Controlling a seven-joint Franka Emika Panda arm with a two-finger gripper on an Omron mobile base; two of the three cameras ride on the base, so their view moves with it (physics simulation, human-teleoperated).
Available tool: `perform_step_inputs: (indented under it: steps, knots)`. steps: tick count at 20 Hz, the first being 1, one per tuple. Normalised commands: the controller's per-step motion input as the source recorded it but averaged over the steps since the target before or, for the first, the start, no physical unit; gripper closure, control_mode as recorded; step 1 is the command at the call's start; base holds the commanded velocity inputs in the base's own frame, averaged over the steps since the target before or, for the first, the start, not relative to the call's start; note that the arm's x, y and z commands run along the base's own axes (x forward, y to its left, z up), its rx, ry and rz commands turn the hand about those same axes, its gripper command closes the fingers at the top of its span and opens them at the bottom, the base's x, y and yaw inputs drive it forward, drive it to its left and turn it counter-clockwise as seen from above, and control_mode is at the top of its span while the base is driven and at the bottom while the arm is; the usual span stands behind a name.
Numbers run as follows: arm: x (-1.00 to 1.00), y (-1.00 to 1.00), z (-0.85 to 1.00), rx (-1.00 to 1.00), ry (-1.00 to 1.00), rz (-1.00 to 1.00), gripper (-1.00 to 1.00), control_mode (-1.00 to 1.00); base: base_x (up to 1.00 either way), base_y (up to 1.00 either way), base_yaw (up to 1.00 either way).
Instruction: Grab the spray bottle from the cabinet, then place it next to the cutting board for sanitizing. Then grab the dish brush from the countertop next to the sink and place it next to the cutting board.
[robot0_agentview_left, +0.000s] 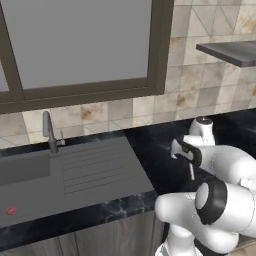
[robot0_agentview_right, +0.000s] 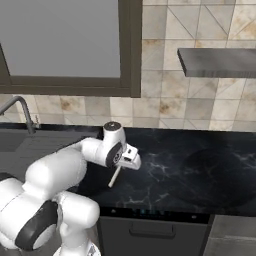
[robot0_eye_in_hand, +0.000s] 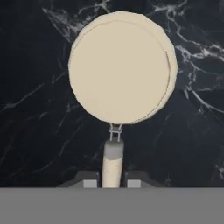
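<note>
The dish brush (robot0_eye_in_hand: 119, 70) is clamped between the two fingertips of the gripper (robot0_eye_in_hand: 113, 183), which are closed on its thin cream handle. In the hand view the round, flat head of the brush is above the handle, with the black countertop (robot0_eye_in_hand: 35, 131) behind it. In the right base view the brush (robot0_agentview_right: 114, 177) hangs down from the gripper (robot0_agentview_right: 131, 161) as a thin pale stick, slightly tilted, over the countertop (robot0_agentview_right: 190, 165) and near its front edge; I cannot tell if its lower end touches the surface. In the left base view the handle (robot0_agentview_left: 192, 171) is below the gripper (robot0_agentview_left: 186, 156), just right of the sink (robot0_agentview_left: 75, 172). The faucet (robot0_agentview_left: 49, 132) stands at the back edge of the sink. The grey shelf board of the cabinet (robot0_agentview_right: 220, 62) is on the tiled wall, above the right part of the countertop.
</note>
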Motion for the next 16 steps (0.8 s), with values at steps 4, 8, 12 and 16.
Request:
perform_step_inputs:
  steps: [4, 8, 12, 16]
  knots:
    - [-0.58, 0.31, 0.98, 0.03, -0.61, 0.00, 1.00, -1.00, 0.00, 0.00, 0.00]
    - [-0.56, 0.43, 1.00, 0.12, -0.53, 0.00, 1.00, -1.00, 0.00, 0.00, 0.00]
    - [-0.53, 0.25, 1.00, 0.11, -0.51, 0.00, 1.00, -1.00, 0.00, 0.00, 0.00]
    - [-0.62, 0.03, 1.00, 0.12, -0.49, 0.03, 1.00, -1.00, 0.00, 0.00, 0.00]
